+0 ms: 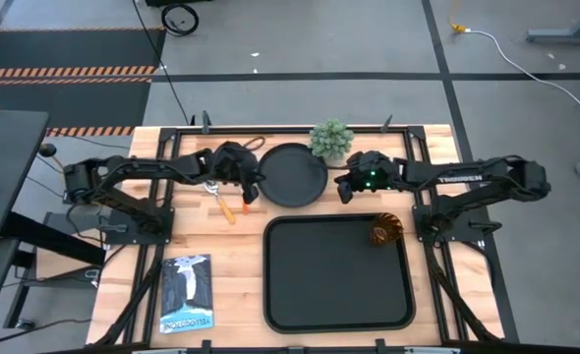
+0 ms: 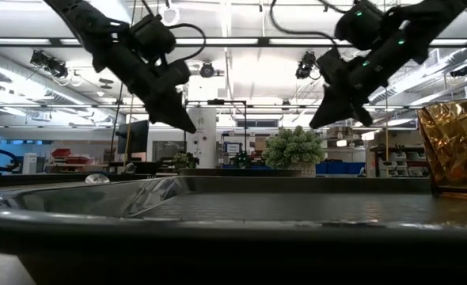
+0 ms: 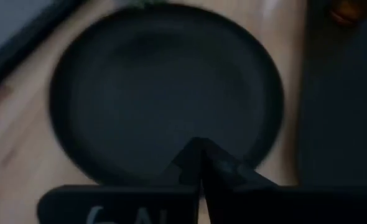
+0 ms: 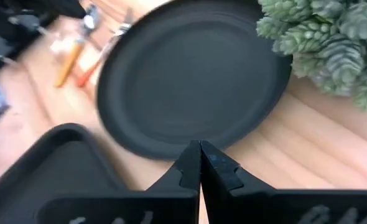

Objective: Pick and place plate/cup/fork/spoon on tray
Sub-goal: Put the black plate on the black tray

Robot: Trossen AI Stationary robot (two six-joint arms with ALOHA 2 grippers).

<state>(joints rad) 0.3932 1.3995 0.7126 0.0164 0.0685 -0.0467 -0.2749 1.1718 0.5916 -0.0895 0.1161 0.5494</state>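
Matt plate (image 1: 293,176) on wooden table (image 1: 236,256) (cup (image 1: 385,231) translucent).

You had the plate (image 1: 292,175), round, matte black and raised at the rim, lying flat on the wood just beyond the tray's (image 1: 337,317) far edge. The tray, a large black rectangle with rounded corners, lay flat nearer you. The cup (image 1: 386,230), a small amber tumbler, stood upright in the tray's far right corner. Left of the plate, the fork (image 1: 250,192) and spoon (image 1: 220,201) lay on the table, orange handles side by side, metal ends pointing away from you. Neither one touched the plate or the tray.
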